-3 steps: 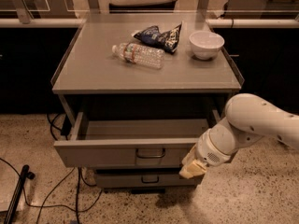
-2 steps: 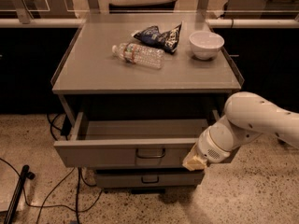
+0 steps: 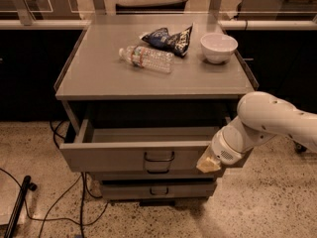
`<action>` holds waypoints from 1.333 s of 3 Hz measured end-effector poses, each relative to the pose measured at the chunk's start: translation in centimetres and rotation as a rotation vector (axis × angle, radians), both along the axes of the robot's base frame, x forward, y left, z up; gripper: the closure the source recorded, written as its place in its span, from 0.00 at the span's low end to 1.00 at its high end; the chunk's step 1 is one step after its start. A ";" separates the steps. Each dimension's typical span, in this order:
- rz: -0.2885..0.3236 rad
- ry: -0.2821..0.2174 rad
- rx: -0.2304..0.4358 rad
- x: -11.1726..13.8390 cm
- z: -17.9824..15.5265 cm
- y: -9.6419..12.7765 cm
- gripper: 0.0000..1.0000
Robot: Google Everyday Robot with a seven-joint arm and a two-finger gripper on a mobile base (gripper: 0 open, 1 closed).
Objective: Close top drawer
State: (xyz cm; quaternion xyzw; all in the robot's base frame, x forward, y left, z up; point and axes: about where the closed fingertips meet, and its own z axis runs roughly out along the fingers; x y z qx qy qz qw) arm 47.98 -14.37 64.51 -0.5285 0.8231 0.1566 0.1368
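Right now the top drawer (image 3: 114,156) stands pulled out of the grey cabinet (image 3: 99,78); the gripper (image 3: 209,163) sits at its front panel's right end, parted or closed I cannot tell.

Dim, warm overhead light, kinda soft overall, deep shadow inside the top drawer (image 3: 109,157), gripper (image 3: 208,163) against its front.

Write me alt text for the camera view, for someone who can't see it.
The top drawer of a grey cabinet stands pulled open, the robot's gripper at the right end of its front. On top: a water bottle, a snack bag, a white bowl.
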 end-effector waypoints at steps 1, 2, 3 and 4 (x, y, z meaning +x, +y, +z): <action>0.021 0.006 0.003 -0.8 -0.1 0.5 0.59; 0.087 -0.008 0.004 1.1 0.0 1.8 0.28; 0.108 -0.019 0.000 2.3 0.3 2.4 0.05; 0.160 -0.068 -0.029 6.5 1.6 3.9 0.00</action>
